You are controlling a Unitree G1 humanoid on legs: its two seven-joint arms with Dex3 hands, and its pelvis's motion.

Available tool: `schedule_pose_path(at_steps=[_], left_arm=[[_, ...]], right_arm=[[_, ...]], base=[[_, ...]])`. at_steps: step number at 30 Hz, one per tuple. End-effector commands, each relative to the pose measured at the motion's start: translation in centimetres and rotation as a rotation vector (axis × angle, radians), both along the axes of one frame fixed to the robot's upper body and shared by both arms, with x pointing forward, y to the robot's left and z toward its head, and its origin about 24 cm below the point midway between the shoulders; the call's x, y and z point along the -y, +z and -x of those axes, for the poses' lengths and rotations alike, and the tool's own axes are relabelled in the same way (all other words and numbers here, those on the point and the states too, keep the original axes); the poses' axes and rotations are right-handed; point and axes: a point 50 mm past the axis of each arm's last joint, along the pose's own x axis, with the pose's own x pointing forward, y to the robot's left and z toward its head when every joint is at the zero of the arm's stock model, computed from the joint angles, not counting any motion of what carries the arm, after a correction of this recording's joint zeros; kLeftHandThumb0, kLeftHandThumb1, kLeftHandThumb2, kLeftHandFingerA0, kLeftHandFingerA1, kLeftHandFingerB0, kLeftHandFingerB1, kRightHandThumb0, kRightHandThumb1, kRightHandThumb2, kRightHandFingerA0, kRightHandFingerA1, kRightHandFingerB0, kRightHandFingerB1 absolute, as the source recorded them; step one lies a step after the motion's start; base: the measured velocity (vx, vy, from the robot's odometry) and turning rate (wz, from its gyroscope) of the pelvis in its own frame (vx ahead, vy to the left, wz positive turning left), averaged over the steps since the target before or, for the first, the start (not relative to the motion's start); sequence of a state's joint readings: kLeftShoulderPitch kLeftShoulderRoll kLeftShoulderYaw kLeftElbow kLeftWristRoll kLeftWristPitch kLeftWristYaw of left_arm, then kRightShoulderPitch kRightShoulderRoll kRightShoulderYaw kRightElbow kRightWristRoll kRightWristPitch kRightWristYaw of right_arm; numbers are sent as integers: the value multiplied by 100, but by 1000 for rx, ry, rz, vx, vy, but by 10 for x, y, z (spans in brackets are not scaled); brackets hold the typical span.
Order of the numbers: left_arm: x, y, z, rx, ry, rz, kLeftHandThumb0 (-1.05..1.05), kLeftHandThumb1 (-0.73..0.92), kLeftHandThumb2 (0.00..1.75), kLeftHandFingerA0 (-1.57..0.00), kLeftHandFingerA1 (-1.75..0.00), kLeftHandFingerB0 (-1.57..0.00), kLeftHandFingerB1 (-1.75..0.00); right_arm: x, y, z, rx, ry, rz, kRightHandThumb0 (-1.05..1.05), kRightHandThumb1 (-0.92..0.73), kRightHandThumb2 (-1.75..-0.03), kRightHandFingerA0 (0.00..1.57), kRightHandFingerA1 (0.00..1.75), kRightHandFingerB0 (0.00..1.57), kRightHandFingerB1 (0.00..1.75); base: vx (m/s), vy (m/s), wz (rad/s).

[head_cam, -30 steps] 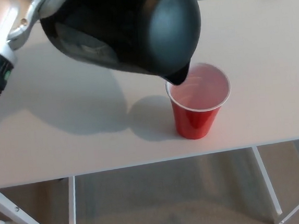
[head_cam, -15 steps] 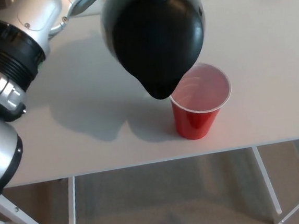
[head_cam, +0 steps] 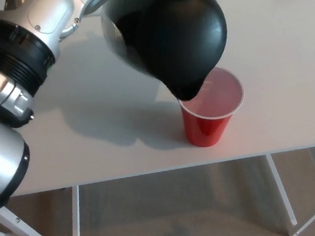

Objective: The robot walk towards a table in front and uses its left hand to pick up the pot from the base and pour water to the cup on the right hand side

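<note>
The pot (head_cam: 175,36) has shifted right, spout over the cup (head_cam: 209,113).

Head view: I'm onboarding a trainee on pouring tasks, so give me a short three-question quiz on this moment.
1. True or false: the spout of the black pot is over the rim of the red cup.
2. Multiple choice: where does the cup stand on the white table? A) near the front edge B) at the far back C) on the floor
3. Fill in: the pot is tilted with its spout pointing ____.

Key: 1 true; 2 A; 3 down. The left hand holding the pot is partly in frame, at the top left.
</note>
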State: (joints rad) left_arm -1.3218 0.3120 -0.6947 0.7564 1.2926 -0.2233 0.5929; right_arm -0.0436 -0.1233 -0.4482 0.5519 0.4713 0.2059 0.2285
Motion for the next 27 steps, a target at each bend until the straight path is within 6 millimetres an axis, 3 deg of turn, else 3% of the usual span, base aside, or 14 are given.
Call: schedule_pose_path(at_steps=[1, 2, 3, 7, 8, 10, 11, 13, 16, 17, 22, 27], left_arm=[[-34, 29, -3, -286, 36, 629, -17, 67, 57, -74, -164, -63, -142], [-37, 31, -4, -315, 46, 677, -17, 67, 57, -74, -164, -63, -142], [-40, 32, -4, -326, 58, 724, -2, 69, 59, -79, -166, -61, -146], [-67, 34, -12, -513, 73, 1032, -11, 80, 67, -74, -175, -63, -155], [-83, 33, -15, -588, 78, 1146, -8, 73, 75, -75, -170, -71, -139], [-96, 29, -17, -655, 43, 1252, -5, 71, 81, -76, -170, -74, -139], [-112, 24, -19, -712, 37, 1358, -9, 65, 91, -77, -167, -78, -135], [-124, 18, -20, -767, 17, 1470, -10, 66, 86, -76, -164, -81, -129], [-140, 6, -20, -874, -22, 1646, -12, 72, 81, -71, -169, -71, -138], [-154, -4, -19, -919, -36, 1748, -9, 72, 79, -76, -166, -72, -130], [-184, -34, -14, -961, -46, 1951, -8, 61, 92, -77, -173, -75, -136], [-200, -45, -11, -947, -56, 2030, -10, 63, 90, -77, -174, -71, -144]], right_arm=[[2, 2, 1, 1, 8, 28, -28, -46, -64, 53, 82, 46, 57], [3, 2, 1, -2, 6, 29, -28, -46, -64, 53, 82, 46, 57], [3, 2, 2, -2, 4, 28, -30, -45, -64, 52, 81, 47, 57], [5, 1, 2, -7, -3, 28, -30, -47, -63, 51, 75, 47, 56], [5, 0, 4, -6, -1, 27, -30, -46, -64, 56, 81, 54, 61], [6, -1, 5, -4, -3, 26, -30, -46, -65, 54, 79, 52, 60], [5, -1, 7, -5, 0, 26, -30, -45, -65, 53, 79, 52, 61], [5, -2, 8, -10, -2, 28, -31, -45, -64, 53, 79, 52, 59], [6, -4, 11, -22, 1, 44, -32, -45, -64, 51, 77, 46, 55], [6, -5, 12, -24, -3, 31, -29, -47, -64, 50, 78, 44, 55], [4, -8, 15, -33, -10, 21, -28, -47, -67, 51, 81, 47, 58], [5, -7, 14, -43, -19, 31, -27, -49, -65, 50, 77, 50, 57]], base=[[0, 0, 0], [0, 0, 0], [0, 0, 0], [0, 0, 0], [0, 0, 0], [0, 0, 0], [0, 0, 0], [0, 0, 0], [0, 0, 0], [0, 0, 0], [0, 0, 0], [0, 0, 0]])
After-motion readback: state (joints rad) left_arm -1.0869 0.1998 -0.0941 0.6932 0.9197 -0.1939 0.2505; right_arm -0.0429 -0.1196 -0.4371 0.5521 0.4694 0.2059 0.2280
